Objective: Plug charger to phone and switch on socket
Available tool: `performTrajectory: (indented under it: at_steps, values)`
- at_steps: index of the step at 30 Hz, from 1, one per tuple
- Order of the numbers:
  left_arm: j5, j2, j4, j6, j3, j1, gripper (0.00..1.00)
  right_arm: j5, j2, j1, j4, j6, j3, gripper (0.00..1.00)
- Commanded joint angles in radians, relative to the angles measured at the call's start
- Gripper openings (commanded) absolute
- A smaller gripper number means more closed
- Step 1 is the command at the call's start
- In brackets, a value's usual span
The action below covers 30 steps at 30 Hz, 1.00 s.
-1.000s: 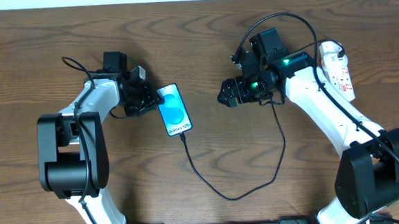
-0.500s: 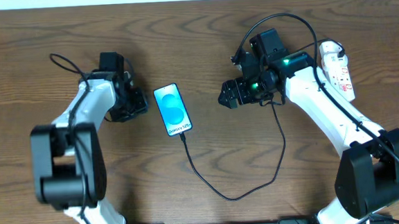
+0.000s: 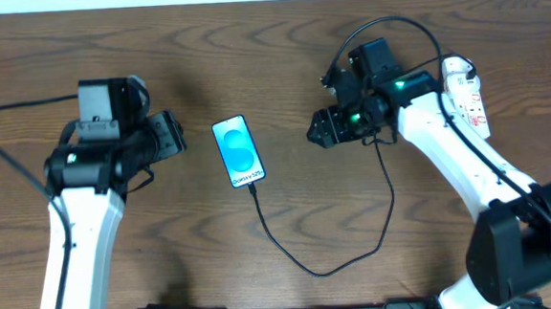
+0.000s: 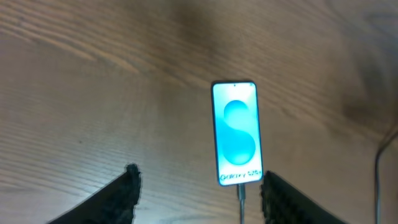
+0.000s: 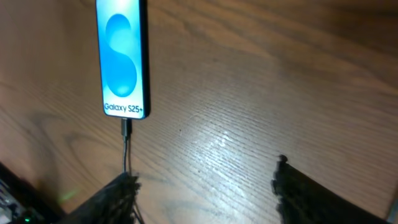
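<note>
Find the phone (image 3: 238, 151) lying flat, screen up, straight ahead of the left gripper (image 3: 178, 135) and apart from it, roughly midway to the right gripper (image 3: 318, 130). Note the charger (image 3: 313, 273) seated in the lower short edge, tip (image 5: 126, 127) snug against the frame.

Pulled back on the left since a second ago: was hard against the phone's side then, stands clear now, fingers spread with nothing between. Barely shifted on the right; spread too, holding nothing. No shift in phone or cord.

Judging from that: plugging looks finished, leaving only the switch on the socket (image 3: 465, 95), behind the right gripper, just past its wrist.

Glossy glass, bright blue, thin black frame, rounded corners. Thin limp black cord, looping loosely back toward the right wrist. Hard white plastic strip, elongated, with red markings. Matte brown wood grain across the table (image 3: 249, 41).
</note>
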State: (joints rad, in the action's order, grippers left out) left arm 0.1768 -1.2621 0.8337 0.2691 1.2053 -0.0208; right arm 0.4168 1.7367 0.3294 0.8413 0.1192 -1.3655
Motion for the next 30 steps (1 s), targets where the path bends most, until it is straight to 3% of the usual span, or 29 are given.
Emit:
performTrajectory:
  at_steps: [1, 3, 6, 11, 12, 13, 30]
  values:
    - [-0.013, 0.047, 0.004, -0.003, 0.004, 0.005, 0.75, -0.001, -0.082, -0.031, 0.002, -0.012, -0.022, 0.59]
    - [-0.013, 0.062, 0.003, -0.003, 0.004, 0.005, 0.84, -0.004, -0.107, -0.047, 0.007, -0.011, -0.022, 0.49]
    - [-0.013, 0.067, 0.003, -0.003, 0.004, 0.005, 0.86, -0.029, -0.143, -0.077, 0.029, 0.004, -0.024, 0.31]
    - [-0.013, 0.067, 0.003, -0.003, 0.003, 0.005, 0.88, -0.053, -0.182, -0.138, 0.074, 0.007, -0.026, 0.08]
    - [-0.013, 0.067, 0.003, -0.003, 0.003, 0.005, 1.00, -0.053, -0.185, -0.156, 0.083, 0.007, -0.029, 0.05]
    - [-0.013, 0.067, 0.003, -0.003, 0.003, 0.005, 1.00, -0.053, -0.187, -0.173, 0.088, 0.007, -0.031, 0.02]
    - [-0.013, 0.067, 0.003, -0.003, 0.003, 0.005, 0.99, -0.105, -0.180, -0.531, 0.154, 0.007, -0.129, 0.01]
